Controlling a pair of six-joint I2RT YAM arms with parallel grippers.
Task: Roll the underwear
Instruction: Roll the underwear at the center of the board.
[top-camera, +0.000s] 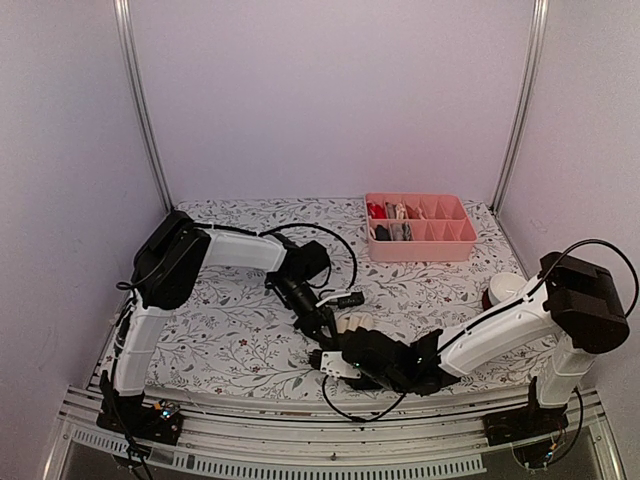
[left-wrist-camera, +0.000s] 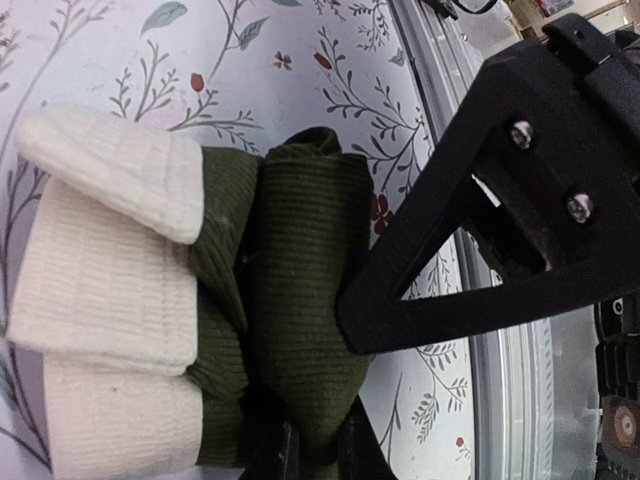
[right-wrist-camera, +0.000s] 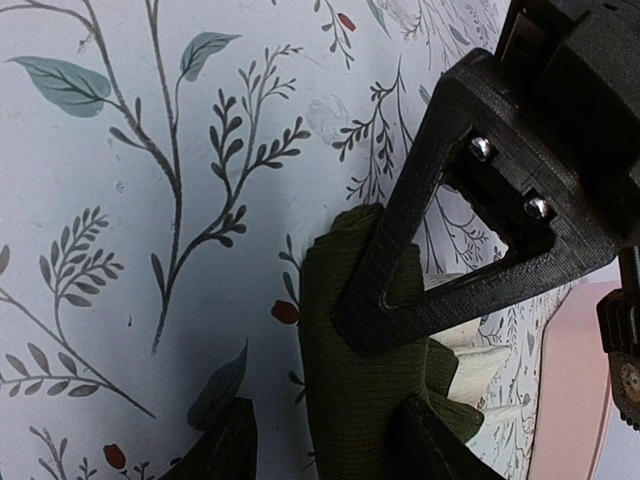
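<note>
One piece of olive-and-cream underwear (top-camera: 352, 322) lies on the counter (top-camera: 230, 310), well in front of the pink tray (top-camera: 420, 250). Left wrist: left fingers (left-wrist-camera: 480, 315) pinch its olive fold (left-wrist-camera: 300, 250). Right wrist: right fingers (right-wrist-camera: 590, 150) stand apart, straddling that fold.

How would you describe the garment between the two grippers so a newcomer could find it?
On the floral table, look front centre, where the left gripper and right gripper meet, far from the pink tray at the back right. The underwear there is dark olive ribbed cloth bunched against cream ribbed folds. Unlike the small items in the tray, it lies out on the table.
</note>
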